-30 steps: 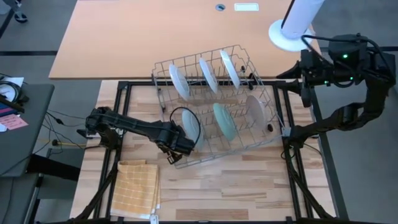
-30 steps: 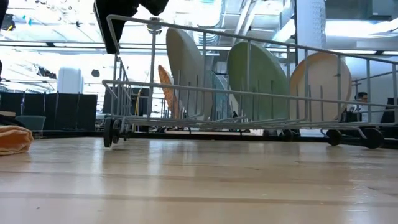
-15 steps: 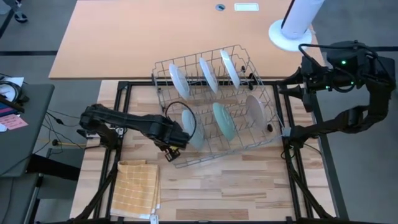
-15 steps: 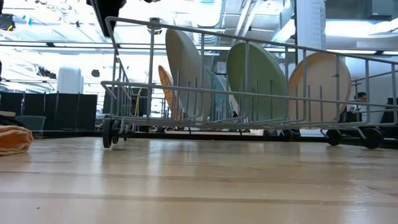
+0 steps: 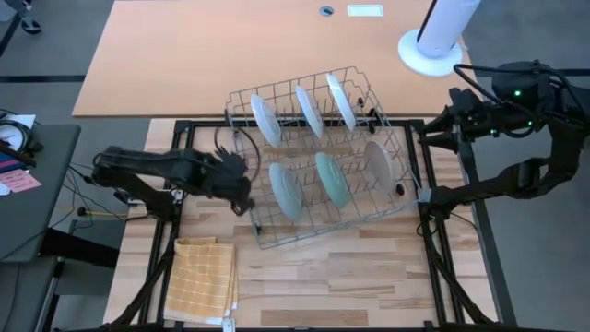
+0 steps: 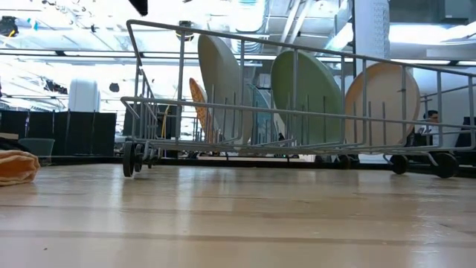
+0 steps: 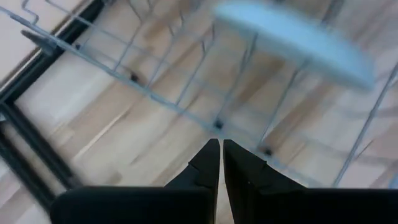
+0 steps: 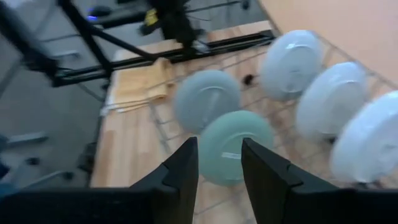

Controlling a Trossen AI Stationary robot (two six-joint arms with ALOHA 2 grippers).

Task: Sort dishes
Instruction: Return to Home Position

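Wood table (image 5: 369,267); wire rack (image 5: 387,198); yellow cloth (image 5: 203,277).

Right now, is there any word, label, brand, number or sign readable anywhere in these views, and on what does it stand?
No text can be read.
White label on the orange tabletop: too small to read.
Pink note on the grey side desk: no writing legible.
Plates, wire rack and yellow cloth: no markings visible.

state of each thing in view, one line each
left tool: shut, empty, outside the rack's left end
right tool: open, empty, off the table's right
plates: six, on edge in the rack
rack: upright on the table
cloth: flat on the table, near the front left
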